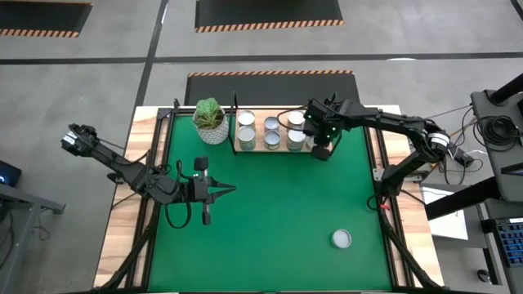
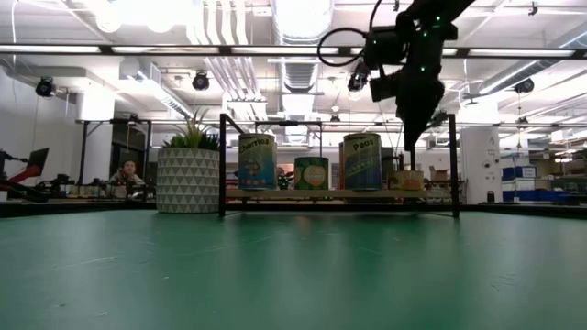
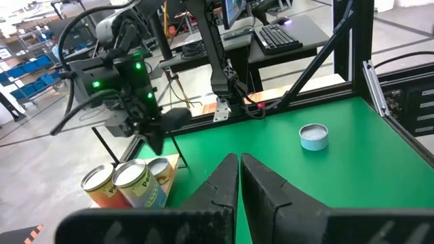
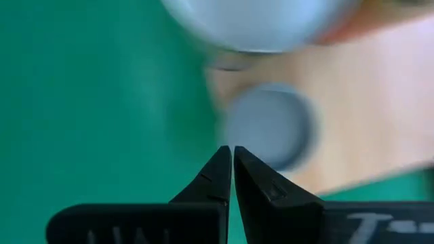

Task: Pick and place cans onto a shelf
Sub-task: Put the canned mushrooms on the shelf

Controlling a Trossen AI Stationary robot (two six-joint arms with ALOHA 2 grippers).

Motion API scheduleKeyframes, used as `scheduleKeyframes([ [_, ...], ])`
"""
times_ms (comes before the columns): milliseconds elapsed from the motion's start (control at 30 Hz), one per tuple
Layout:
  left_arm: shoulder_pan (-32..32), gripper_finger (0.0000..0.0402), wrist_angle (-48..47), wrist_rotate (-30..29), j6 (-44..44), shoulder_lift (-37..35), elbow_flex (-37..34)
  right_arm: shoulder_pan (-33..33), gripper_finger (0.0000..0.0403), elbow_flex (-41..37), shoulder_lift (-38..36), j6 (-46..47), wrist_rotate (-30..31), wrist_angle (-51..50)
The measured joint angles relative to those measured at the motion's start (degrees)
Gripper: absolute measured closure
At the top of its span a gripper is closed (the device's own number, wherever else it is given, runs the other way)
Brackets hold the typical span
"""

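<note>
Looking straight down from the high view, I have the shelf (image 1: 274,149) at the far side of the green mat (image 1: 270,212), with at least seven cans (image 1: 271,141) standing on it in two rows. One more can (image 1: 341,238) sits alone on the mat near the front right, well apart from the shelf. A white pot with a green plant (image 1: 211,121) stands just beside the shelf's left end. My right pincer (image 1: 321,149) hangs over the shelf's right end, clenched on nothing. My left pincer (image 1: 230,190) waits over the mat's left middle, also clenched and empty.

From the low view, the shelf (image 2: 339,193) stands on its thin black posts with cans upright on the board. The front cans (image 2: 363,161) carry coloured labels; the nearest reads something like "Peas", and the blue one beside it has writing I cannot make out. The right pincer (image 2: 410,142) points down just above the board's right part, fingers together.

In the left wrist view, the left pincer (image 3: 239,161) shows its two dark fingers pressed together. Past them lies the lone can (image 3: 314,136) on the mat, and the right arm hangs over shelf cans (image 3: 129,181) whose labels begin "Pe".

In the right wrist view, the right pincer (image 4: 232,152) is clenched above a blurred can top (image 4: 266,129) on the wooden board (image 4: 366,135); no writing is legible.
</note>
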Motion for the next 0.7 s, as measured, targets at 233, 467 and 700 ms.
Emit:
scheduleKeyframes([
  [233,0.00,0.0402,0.00,0.00,0.00,0.00,0.00,0.95,0.0394,-2.23,0.17,0.27,-8.32,0.65],
  [467,0.00,0.0402,-0.02,0.00,0.00,0.00,0.00,2.10,0.0394,-6.94,0.17,0.24,-3.88,5.64],
  [700,0.00,0.0402,-0.04,0.00,0.00,0.00,0.00,2.06,0.0394,-9.34,0.17,-0.16,5.42,9.26],
])
